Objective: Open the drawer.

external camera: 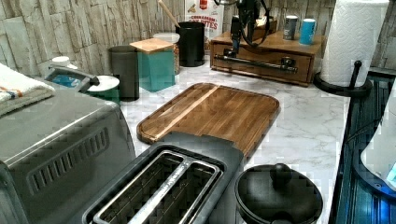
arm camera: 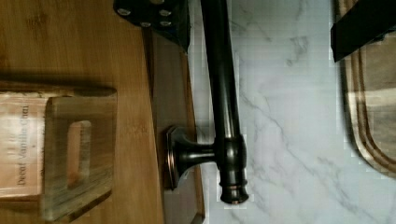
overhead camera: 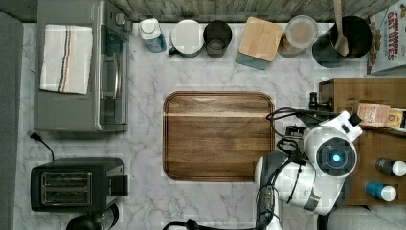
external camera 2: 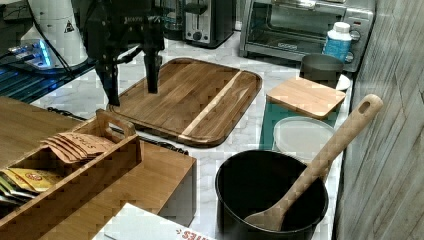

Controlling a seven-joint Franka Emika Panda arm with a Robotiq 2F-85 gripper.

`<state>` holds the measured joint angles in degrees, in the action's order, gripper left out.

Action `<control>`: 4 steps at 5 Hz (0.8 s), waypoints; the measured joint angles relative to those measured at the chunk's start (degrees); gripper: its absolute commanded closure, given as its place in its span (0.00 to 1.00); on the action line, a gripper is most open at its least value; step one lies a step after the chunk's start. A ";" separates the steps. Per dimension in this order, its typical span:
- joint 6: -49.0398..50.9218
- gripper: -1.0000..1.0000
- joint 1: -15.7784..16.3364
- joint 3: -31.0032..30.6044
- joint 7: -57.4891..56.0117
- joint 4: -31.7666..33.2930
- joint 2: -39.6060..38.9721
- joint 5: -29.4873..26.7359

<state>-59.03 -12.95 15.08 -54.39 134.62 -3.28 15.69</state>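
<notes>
Overhead, gripper (external camera 2: 131, 92) poised above drawer (external camera: 261, 64) handle (arm camera: 223, 93), fingers (external camera 2: 152, 75) spread apart, one each side of bar, not touching. Drawer seated shut in wooden box at the left view's far right, behind cutting board (external camera: 212, 114). Tea packets (external camera 2: 75, 145) in tray on top.

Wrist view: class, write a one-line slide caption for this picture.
Open gripper straddling the black bar handle of the closed wooden drawer, above the marble counter.
</notes>
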 measured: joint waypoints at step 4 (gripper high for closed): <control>-9.96 0.00 -1.67 -0.22 -4.59 1.23 -9.85 -2.61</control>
<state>-68.99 -14.62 14.86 -58.97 135.85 -13.13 13.09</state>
